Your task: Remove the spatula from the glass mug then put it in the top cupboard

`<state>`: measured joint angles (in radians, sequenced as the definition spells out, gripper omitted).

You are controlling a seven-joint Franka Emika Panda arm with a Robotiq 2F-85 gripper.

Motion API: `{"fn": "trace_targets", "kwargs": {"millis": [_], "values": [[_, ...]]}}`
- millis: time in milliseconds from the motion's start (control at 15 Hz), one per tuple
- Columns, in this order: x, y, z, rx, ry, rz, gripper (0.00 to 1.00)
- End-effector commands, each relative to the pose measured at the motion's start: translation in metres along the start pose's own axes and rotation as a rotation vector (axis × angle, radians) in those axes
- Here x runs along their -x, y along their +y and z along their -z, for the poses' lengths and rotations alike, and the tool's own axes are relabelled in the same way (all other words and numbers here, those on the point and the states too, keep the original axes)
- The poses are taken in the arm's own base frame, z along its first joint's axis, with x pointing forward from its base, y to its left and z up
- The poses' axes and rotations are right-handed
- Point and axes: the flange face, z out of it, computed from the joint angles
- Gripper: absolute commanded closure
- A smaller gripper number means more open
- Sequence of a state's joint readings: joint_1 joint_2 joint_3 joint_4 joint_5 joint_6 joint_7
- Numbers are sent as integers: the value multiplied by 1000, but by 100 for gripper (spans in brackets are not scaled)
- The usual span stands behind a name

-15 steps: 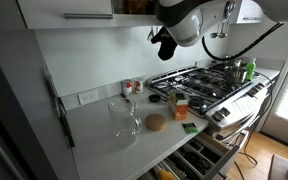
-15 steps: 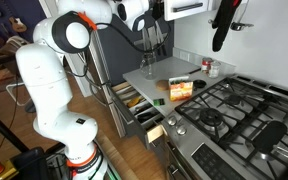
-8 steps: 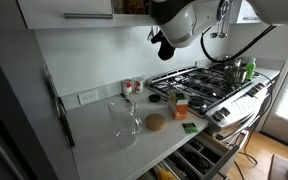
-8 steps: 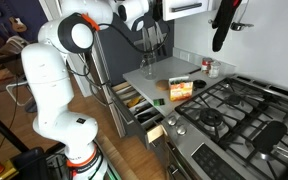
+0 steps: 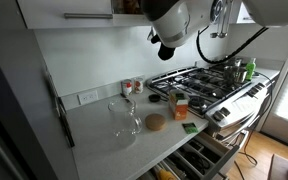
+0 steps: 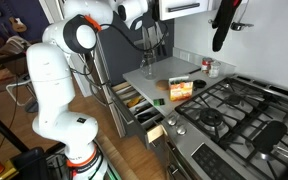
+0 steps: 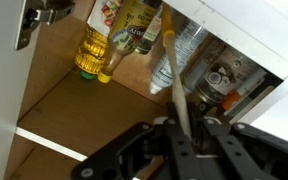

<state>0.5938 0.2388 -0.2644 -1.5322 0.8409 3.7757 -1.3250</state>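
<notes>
In the wrist view my gripper is shut on the pale wooden handle of the spatula. The spatula points up into the open top cupboard, and its yellowish end reaches in among the bottles. The cupboard's brown shelf lies just ahead and to the left. Its white door with a hinge stands open at the upper left. In an exterior view the glass mug stands on the counter far below with nothing in it. My arm is raised to the cupboard, and the jaws are hidden there.
A yellow oil bottle, a clear bottle and jars crowd the cupboard shelf. On the counter are a brown disc, an orange box and red-labelled cans. A gas stove and open low drawers lie beside them.
My arm has shifted slightly toward the open cupboard, still holding the spatula. The things on the counter have not moved.
</notes>
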Motion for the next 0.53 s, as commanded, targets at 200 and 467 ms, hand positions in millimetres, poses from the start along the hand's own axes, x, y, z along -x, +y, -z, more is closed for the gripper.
{"fn": "trace_targets", "kwargs": {"millis": [200,467], "values": [[-8,-12,-17,-51,23,0,96],[-2,-17,-27,-53,18,-5,96]]}}
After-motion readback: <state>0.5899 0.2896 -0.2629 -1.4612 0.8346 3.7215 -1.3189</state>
